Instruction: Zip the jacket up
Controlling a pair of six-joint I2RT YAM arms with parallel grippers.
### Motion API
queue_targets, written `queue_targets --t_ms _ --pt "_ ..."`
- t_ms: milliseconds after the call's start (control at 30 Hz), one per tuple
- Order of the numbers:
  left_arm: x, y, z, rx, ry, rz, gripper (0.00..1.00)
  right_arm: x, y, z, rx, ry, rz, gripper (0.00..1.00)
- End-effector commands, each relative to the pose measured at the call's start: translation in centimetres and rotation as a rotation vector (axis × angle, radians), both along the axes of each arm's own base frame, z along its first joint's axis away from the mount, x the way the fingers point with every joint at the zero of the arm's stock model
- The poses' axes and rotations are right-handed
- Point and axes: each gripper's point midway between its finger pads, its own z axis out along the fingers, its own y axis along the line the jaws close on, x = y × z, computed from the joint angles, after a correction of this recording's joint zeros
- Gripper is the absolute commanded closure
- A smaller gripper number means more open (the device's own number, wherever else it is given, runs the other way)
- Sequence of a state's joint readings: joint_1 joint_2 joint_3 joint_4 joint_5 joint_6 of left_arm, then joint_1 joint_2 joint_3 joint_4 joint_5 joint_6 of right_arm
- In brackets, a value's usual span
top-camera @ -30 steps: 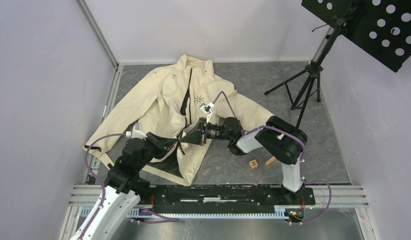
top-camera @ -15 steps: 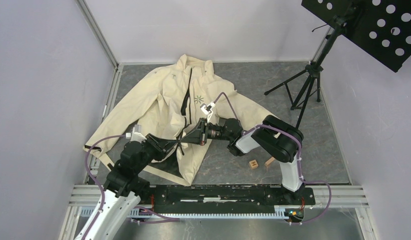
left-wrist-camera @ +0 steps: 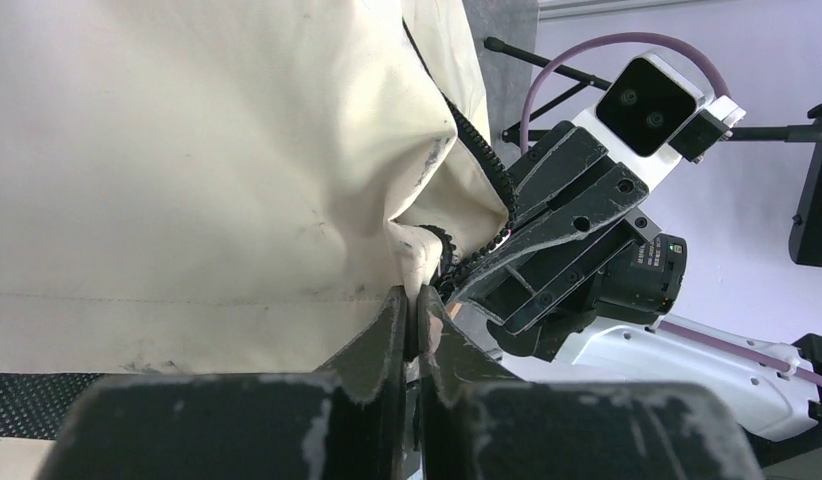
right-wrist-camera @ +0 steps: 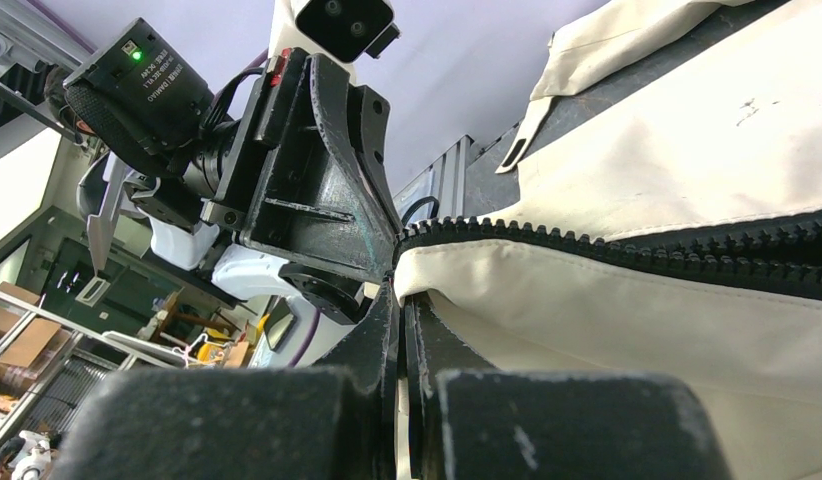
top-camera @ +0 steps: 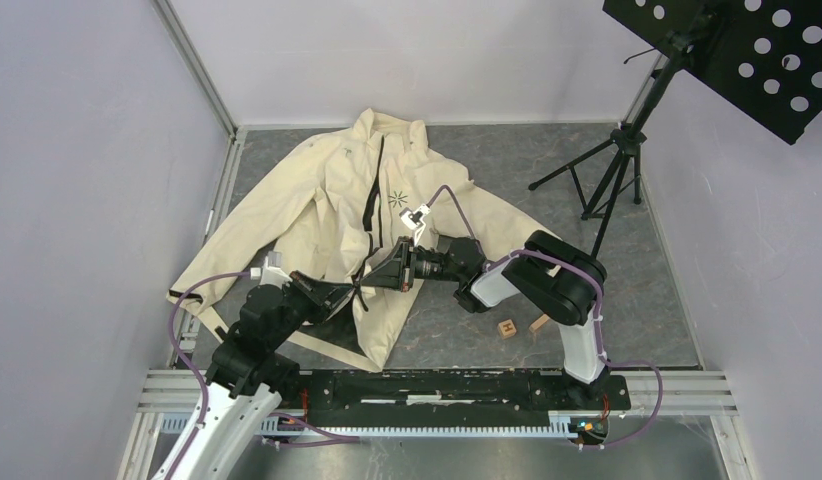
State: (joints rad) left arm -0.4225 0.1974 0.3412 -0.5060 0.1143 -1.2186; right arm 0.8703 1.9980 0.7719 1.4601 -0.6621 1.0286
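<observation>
From above, the jacket (top-camera: 317,200) lies spread at centre-left of the table (top-camera: 547,170), collar toward the top. The left gripper (top-camera: 353,290) and right gripper (top-camera: 375,278) meet at the lower end of its zipper (top-camera: 372,190).

Left wrist view: the left gripper is clenched on cream fabric beside the teeth.

Right wrist view: the right gripper pinches the facing edge.

I judge it best to hold both ends level and taut, so the teeth line up.

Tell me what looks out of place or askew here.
The jacket lies rumpled and slanted, its lower front folded back showing black lining. Dark smudges mark its fabric. A wooden letter block sits loose near the right arm.
</observation>
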Motion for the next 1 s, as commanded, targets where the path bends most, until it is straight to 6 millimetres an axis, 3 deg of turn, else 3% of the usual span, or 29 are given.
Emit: queue_targets --t_ms 0,233,733,967 --pt "-0.6 0.1 0.2 0.051 -0.014 -0.034 0.96 0.3 0.2 2.2 0.084 -0.06 -0.005 1.0" --pt "-1.4 -0.6 -0.4 0.104 -0.033 -0.135 0.98 0.7 0.4 2.3 0.093 -0.008 0.0 1.0" --pt "-2.6 -2.6 -1.6 0.192 -0.022 -0.365 0.98 2.3 -0.5 4.6 0.236 0.19 -0.031 1.0" --pt "-3.1 -3.4 -2.0 0.22 0.005 -0.427 0.98 4.5 -0.6 3.6 0.227 0.236 -0.124 1.0"
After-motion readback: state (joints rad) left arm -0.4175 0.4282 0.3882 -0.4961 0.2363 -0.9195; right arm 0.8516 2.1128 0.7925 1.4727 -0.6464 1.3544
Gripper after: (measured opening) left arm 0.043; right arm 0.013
